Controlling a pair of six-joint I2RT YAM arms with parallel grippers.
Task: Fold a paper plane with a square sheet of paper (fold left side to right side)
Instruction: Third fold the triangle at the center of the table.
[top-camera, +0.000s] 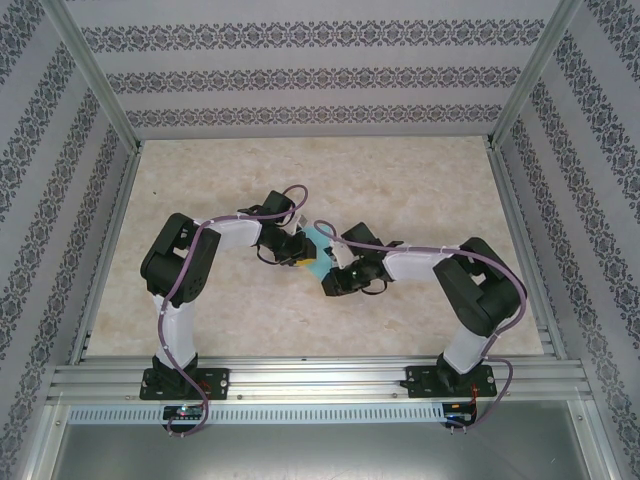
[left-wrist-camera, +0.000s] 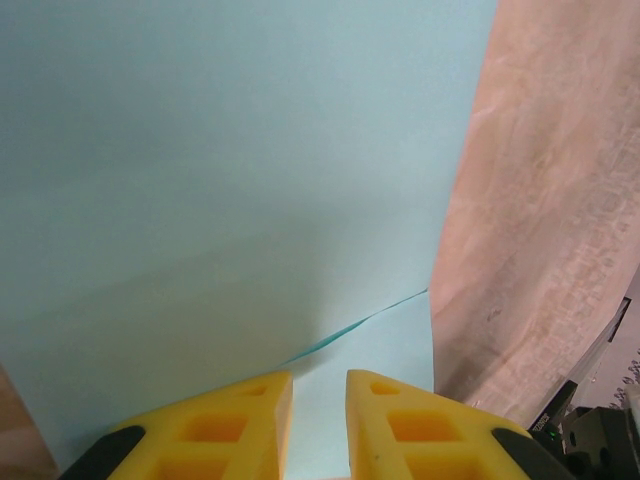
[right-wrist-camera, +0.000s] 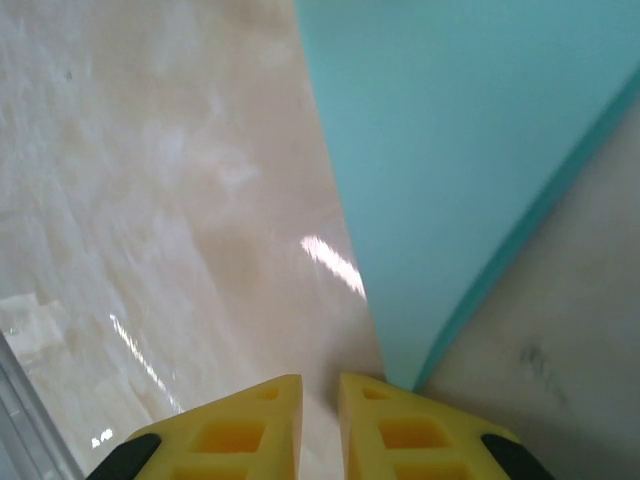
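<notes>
1. Lying mid-table (top-camera: 400, 180) between both arms: turquoise paper sheet (top-camera: 319, 264), mostly covered from above.
2. Right wrist view: sheet tapers to a corner beside right gripper (right-wrist-camera: 319, 382); long axis runs away from it.
3. Plain, light; one layer raised, darker edge.
4. Left gripper (left-wrist-camera: 319, 378): fingers narrowly apart over paper, grip unclear. Right: narrow gap, table showing through.

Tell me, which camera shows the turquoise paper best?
Left wrist view: the paper spreads wide and close, an overlapping edge visible. Right wrist view catches a tapering part; top view, a small distant patch.
</notes>
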